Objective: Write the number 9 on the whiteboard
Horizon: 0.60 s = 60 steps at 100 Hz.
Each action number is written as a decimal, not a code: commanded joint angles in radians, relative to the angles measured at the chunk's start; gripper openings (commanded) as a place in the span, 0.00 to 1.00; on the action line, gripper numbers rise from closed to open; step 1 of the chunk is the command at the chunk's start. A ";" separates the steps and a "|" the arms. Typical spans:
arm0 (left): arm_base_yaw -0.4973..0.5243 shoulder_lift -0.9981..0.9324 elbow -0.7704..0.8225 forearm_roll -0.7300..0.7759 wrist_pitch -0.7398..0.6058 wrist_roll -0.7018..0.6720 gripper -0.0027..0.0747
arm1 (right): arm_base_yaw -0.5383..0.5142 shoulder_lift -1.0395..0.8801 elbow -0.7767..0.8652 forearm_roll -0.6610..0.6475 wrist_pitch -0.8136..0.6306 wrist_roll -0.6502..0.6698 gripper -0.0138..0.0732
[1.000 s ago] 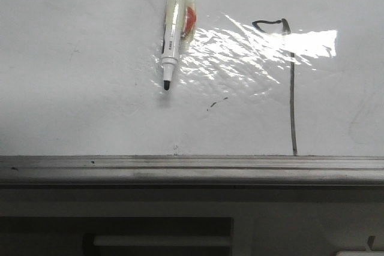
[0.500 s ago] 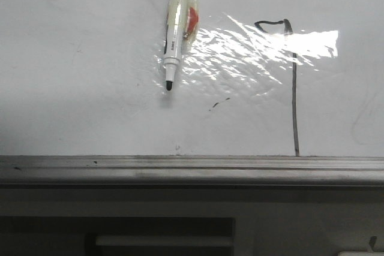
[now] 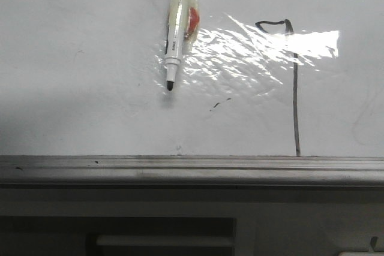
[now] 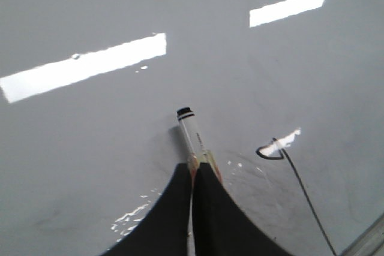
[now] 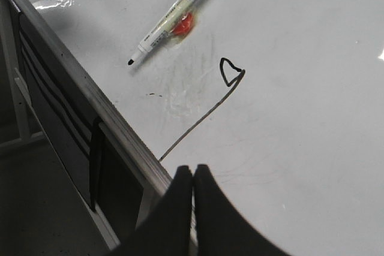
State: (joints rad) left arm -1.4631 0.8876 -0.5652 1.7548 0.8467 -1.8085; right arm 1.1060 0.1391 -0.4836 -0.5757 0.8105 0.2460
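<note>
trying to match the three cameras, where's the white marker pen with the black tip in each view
Front: white marker pen upper middle, tip toward the grey metal rail.
Left wrist: just beyond the shut left gripper.
Right wrist: top middle.
Shared landmark: the black drawn 9 beside it.

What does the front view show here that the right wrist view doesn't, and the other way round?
Only the front view shows the wide glare patch across the loop of the number 9. Only the right wrist view shows the right gripper, fingers together and holding nothing, and the 9's loop as a clear closed outline. Both show the whiteboard, its grey rail, the uncapped marker lying left of the 9, and the small stray dash.
</note>
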 commanded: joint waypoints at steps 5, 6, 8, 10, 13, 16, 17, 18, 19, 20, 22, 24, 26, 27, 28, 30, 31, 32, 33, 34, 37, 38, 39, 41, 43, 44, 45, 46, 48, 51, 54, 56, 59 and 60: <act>0.056 -0.037 -0.022 0.104 0.082 -0.076 0.01 | 0.001 0.012 -0.022 -0.041 -0.062 0.003 0.11; 0.068 -0.040 -0.022 0.104 0.082 -0.084 0.01 | 0.001 0.012 -0.022 -0.041 -0.062 0.003 0.11; 0.081 -0.049 -0.022 0.104 0.075 -0.100 0.01 | 0.001 0.012 -0.022 -0.041 -0.062 0.003 0.11; 0.103 -0.058 -0.022 0.104 0.067 -0.119 0.01 | 0.001 0.012 -0.022 -0.041 -0.062 0.003 0.11; 0.144 -0.069 -0.022 0.104 0.052 -0.145 0.01 | 0.001 0.012 -0.022 -0.041 -0.062 0.003 0.11; 0.181 -0.086 -0.022 0.104 0.029 -0.170 0.01 | 0.001 0.012 -0.022 -0.041 -0.062 0.003 0.11; 0.191 -0.089 -0.022 0.104 0.015 -0.179 0.01 | 0.001 0.012 -0.022 -0.041 -0.062 0.003 0.11; 0.212 -0.093 -0.022 0.104 0.006 -0.184 0.01 | 0.001 0.012 -0.022 -0.041 -0.062 0.003 0.11; 0.223 -0.099 -0.022 0.104 -0.014 -0.187 0.01 | 0.001 0.012 -0.022 -0.041 -0.062 0.003 0.11; 0.245 -0.103 -0.022 0.104 -0.024 -0.193 0.01 | 0.001 0.012 -0.022 -0.041 -0.062 0.003 0.11; 0.267 -0.114 -0.022 0.104 -0.061 -0.193 0.01 | 0.001 0.012 -0.022 -0.041 -0.062 0.003 0.11; 0.302 -0.126 -0.022 0.104 -0.101 -0.193 0.01 | 0.001 0.012 -0.022 -0.041 -0.062 0.003 0.11; 0.338 -0.137 -0.022 0.104 -0.144 -0.191 0.01 | 0.001 0.012 -0.022 -0.041 -0.062 0.003 0.11; 0.363 -0.140 -0.022 0.104 -0.158 -0.191 0.01 | 0.001 0.012 -0.022 -0.041 -0.062 0.003 0.11; 0.376 -0.147 -0.022 0.104 -0.172 -0.191 0.01 | 0.001 0.012 -0.022 -0.041 -0.062 0.003 0.11; 0.413 -0.157 -0.020 0.104 -0.213 -0.187 0.01 | 0.001 0.012 -0.022 -0.041 -0.062 0.003 0.11; 0.425 -0.161 -0.020 0.104 -0.241 -0.187 0.01 | 0.001 0.012 -0.022 -0.041 -0.062 0.003 0.11; 0.450 -0.164 -0.017 0.104 -0.255 -0.184 0.01 | 0.001 0.012 -0.022 -0.041 -0.062 0.003 0.11; 0.463 -0.171 -0.015 0.104 -0.281 -0.184 0.01 | 0.001 0.012 -0.022 -0.041 -0.062 0.003 0.11; 0.488 -0.175 -0.012 0.104 -0.293 -0.178 0.01 | 0.001 0.012 -0.022 -0.041 -0.062 0.003 0.11; 0.536 -0.191 -0.005 0.104 -0.344 -0.167 0.01 | 0.001 0.012 -0.022 -0.041 -0.062 0.003 0.11; 0.549 -0.194 -0.003 0.104 -0.367 -0.161 0.01 | 0.001 0.012 -0.022 -0.041 -0.062 0.003 0.11; 0.573 -0.197 0.001 0.104 -0.377 -0.157 0.01 | 0.001 0.012 -0.022 -0.041 -0.062 0.003 0.11; 0.608 -0.206 0.009 0.104 -0.410 -0.147 0.01 | 0.001 0.012 -0.022 -0.041 -0.062 0.003 0.11; 0.631 -0.216 0.016 0.104 -0.441 -0.138 0.01 | 0.001 0.012 -0.022 -0.041 -0.062 0.003 0.11; 0.655 -0.223 0.019 0.104 -0.450 -0.138 0.01 | 0.001 0.012 -0.022 -0.041 -0.062 0.003 0.11; 0.666 -0.226 0.022 0.104 -0.468 -0.135 0.01 | 0.001 0.012 -0.022 -0.041 -0.062 0.003 0.11; 0.689 -0.230 0.027 0.104 -0.476 -0.135 0.01 | 0.001 0.012 -0.022 -0.041 -0.062 0.003 0.11; 0.722 -0.240 0.037 0.104 -0.500 -0.135 0.01 | 0.001 0.012 -0.022 -0.041 -0.062 0.003 0.11; 0.766 -0.259 0.050 0.104 -0.530 -0.135 0.01 | 0.001 0.012 -0.022 -0.041 -0.062 0.003 0.11; 0.807 -0.275 0.065 0.104 -0.569 -0.135 0.01 | 0.001 0.012 -0.022 -0.041 -0.062 0.003 0.11; 0.837 -0.288 0.076 0.104 -0.584 -0.135 0.01 | 0.001 0.012 -0.022 -0.041 -0.062 0.003 0.11; 0.875 -0.306 0.093 0.104 -0.618 -0.135 0.01 | 0.001 0.012 -0.022 -0.041 -0.062 0.003 0.11; 0.893 -0.311 0.102 0.104 -0.624 -0.135 0.01 | 0.001 0.012 -0.022 -0.041 -0.062 0.003 0.11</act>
State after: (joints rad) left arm -0.6747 0.6176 -0.4744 1.8014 0.3015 -1.9491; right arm 1.1060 0.1391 -0.4836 -0.5757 0.8105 0.2460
